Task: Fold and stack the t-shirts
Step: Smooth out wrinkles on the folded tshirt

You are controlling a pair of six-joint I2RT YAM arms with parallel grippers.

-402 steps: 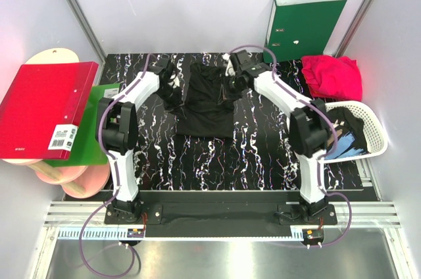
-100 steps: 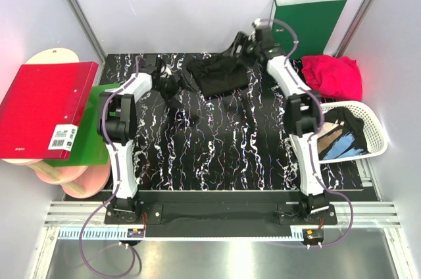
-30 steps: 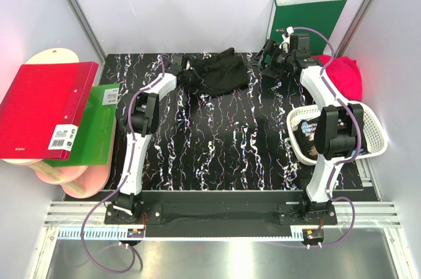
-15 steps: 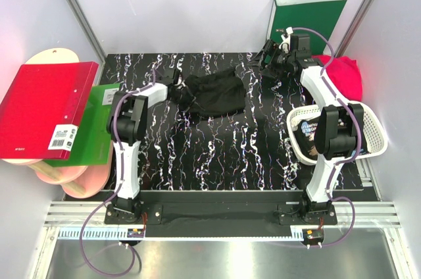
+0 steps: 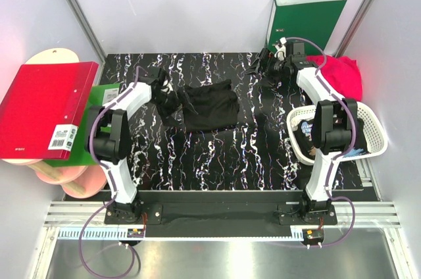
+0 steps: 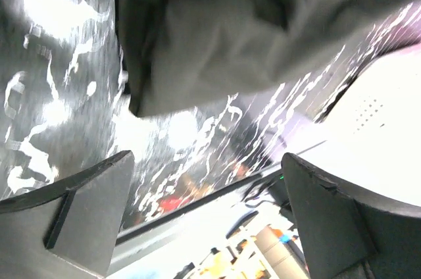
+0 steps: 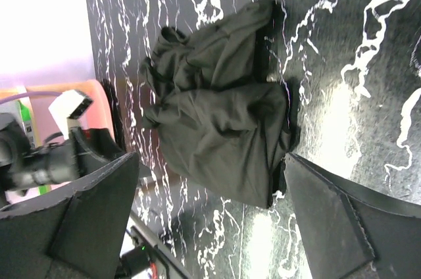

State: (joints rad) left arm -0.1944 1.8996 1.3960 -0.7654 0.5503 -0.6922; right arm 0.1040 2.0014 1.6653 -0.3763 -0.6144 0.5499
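A crumpled black t-shirt (image 5: 205, 105) lies in a heap on the black marbled table, left of centre. My left gripper (image 5: 170, 100) sits at the heap's left edge. In the left wrist view that gripper (image 6: 207, 226) is open, with nothing between its fingers, and the cloth (image 6: 217, 35) lies just beyond the tips. My right gripper (image 5: 262, 67) hovers at the back right, apart from the shirt. It is open (image 7: 210, 226) and looks down on the black heap (image 7: 217, 114). A crimson-pink t-shirt (image 5: 339, 75) lies bunched at the far right.
A white lattice basket (image 5: 368, 121) stands at the right edge behind my right arm, with dark cloth inside. A green binder (image 5: 306, 25) leans on the back wall. A red binder (image 5: 46, 108) lies over a green one (image 5: 92, 127) on the left.
The left gripper dragged the black t-shirt from the back of the table toward the middle, then opened and let it go. The right arm has moved to the back right.
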